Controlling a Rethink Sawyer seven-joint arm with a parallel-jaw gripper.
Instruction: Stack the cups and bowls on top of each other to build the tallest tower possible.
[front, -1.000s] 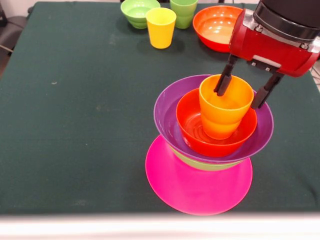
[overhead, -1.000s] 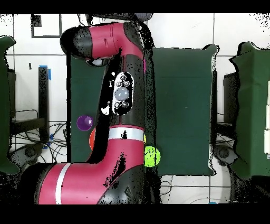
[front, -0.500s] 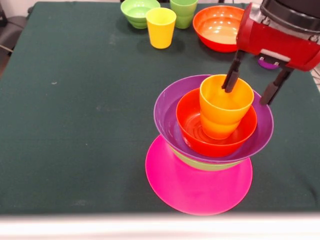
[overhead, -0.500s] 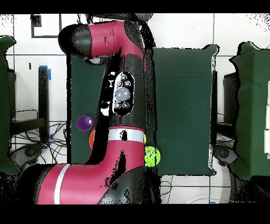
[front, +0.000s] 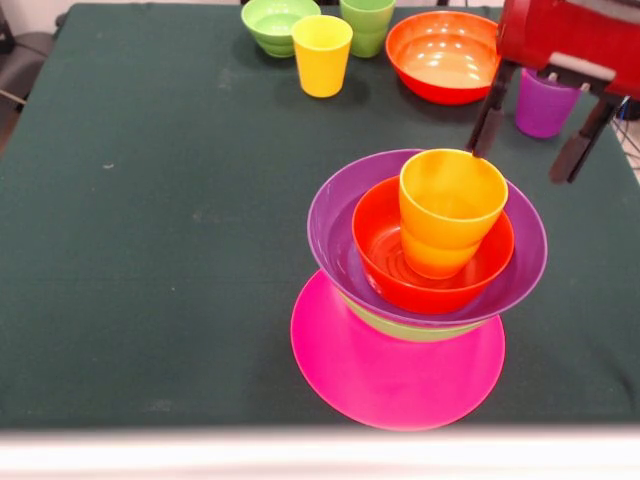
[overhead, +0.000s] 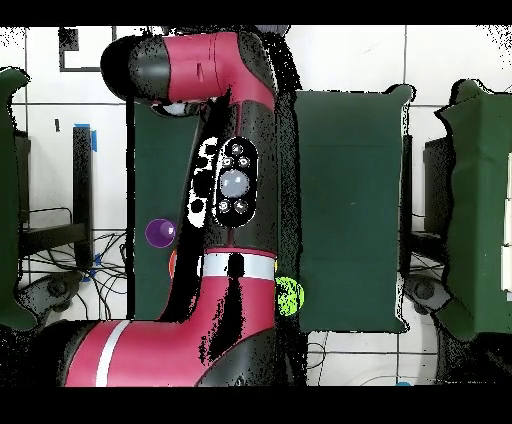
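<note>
Its end effector (front: 532, 135) lifted clear, fingers spread and empty, the arm leaves the orange cup (front: 450, 210) atop the tower (front: 400, 340) near the desk's front edge, ready for another piece.

Red and black arm (overhead: 235, 190) spanning the dark table (overhead: 345, 200), purple cup (overhead: 160, 232) beside it

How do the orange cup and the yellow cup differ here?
The orange cup stands in the stack, inside an orange-red bowl; the yellow cup stands alone on the table, farther back. The open gripper hangs near the orange cup, not the yellow. Both are upright.
</note>
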